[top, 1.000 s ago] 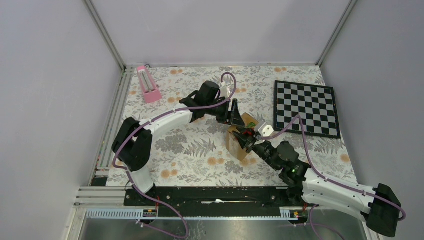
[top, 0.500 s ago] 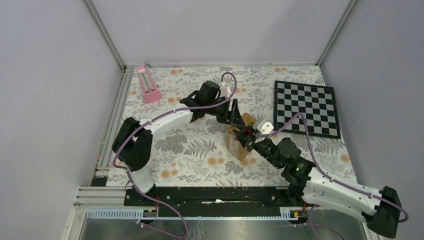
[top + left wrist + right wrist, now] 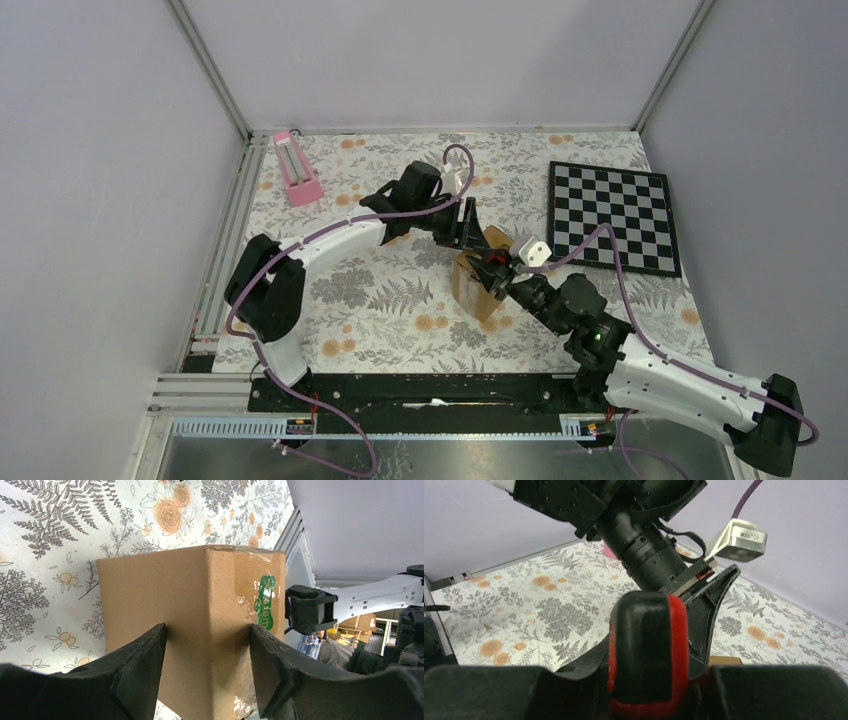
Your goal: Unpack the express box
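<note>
Pink metronome (image 3: 297, 168) and chessboard (image 3: 612, 216), well apart on floral cloth (image 3: 370, 300)

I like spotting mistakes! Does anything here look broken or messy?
On the small brown cardboard box, the clear tape with green print looks wrinkled and ragged near one edge. Nothing else stands out.

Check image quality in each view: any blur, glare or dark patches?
Top external: evenly lit, sharp, soft shadows. Left wrist: express box crisp, slight sheen on its tape, left tool nearly black. Right wrist: red-and-black object fills the foreground, slightly soft; tablecloth behind sharper.
</note>
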Tool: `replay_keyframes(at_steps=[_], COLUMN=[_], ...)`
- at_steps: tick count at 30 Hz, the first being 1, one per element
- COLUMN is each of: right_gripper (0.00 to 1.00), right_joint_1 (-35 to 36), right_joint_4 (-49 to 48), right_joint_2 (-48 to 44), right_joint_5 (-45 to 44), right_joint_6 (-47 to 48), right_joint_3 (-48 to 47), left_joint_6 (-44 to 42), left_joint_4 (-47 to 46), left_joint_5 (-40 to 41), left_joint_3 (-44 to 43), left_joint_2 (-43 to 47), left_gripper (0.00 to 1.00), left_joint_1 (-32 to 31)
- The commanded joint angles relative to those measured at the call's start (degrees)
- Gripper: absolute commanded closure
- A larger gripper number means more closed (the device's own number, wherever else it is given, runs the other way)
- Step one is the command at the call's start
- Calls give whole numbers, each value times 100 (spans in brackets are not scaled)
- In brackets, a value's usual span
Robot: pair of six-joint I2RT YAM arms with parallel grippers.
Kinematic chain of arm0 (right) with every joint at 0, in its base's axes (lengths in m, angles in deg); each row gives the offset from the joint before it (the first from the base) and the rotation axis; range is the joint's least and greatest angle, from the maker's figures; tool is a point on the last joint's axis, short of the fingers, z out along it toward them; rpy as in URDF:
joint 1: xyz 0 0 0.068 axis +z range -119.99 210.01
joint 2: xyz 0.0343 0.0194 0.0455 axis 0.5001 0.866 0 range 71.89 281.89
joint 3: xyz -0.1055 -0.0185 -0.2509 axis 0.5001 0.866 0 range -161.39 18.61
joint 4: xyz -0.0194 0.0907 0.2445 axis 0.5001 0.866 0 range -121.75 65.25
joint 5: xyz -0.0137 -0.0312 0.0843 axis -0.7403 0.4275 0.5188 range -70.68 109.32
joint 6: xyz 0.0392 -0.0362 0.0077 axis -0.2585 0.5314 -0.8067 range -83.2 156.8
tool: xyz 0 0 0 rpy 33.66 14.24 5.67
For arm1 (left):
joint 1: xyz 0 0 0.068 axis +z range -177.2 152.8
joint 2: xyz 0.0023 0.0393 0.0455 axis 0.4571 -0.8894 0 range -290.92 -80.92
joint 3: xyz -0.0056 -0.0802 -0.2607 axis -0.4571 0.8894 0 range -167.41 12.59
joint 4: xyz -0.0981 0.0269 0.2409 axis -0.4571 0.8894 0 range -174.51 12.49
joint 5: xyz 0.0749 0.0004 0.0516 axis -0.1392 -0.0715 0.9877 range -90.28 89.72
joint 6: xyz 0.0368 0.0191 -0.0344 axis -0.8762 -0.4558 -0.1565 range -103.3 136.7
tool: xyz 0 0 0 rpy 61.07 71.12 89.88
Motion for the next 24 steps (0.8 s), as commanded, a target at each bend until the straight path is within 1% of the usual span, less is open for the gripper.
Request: replay_keyframes(at_steps=[1, 6, 13, 18, 24], right_gripper=[100, 100, 100, 100, 100], right_joint_1=[23, 22, 23, 18, 20], right_joint_4=[-899, -1343, -2211, -2546, -2699], right_joint_2=[139, 534, 978, 1069, 1147], right_joint_5=[-73, -85, -174, -166, -73], right_joint_6=[30, 99, 339, 454, 488], right_joint_3=[-374, -382, -185, -39, 174], left_joint_6=[-429, -423, -423, -417, -426], left_joint_4=[908, 894, 874, 868, 881], left_joint_5=[849, 823, 780, 745, 725], left_joint_3=[214, 241, 225, 216, 229], left_joint_2=[-371, -360, -371, -375, -379], left_gripper=[45, 46, 46, 47, 47], left_joint_1=[19, 19, 24, 19, 19])
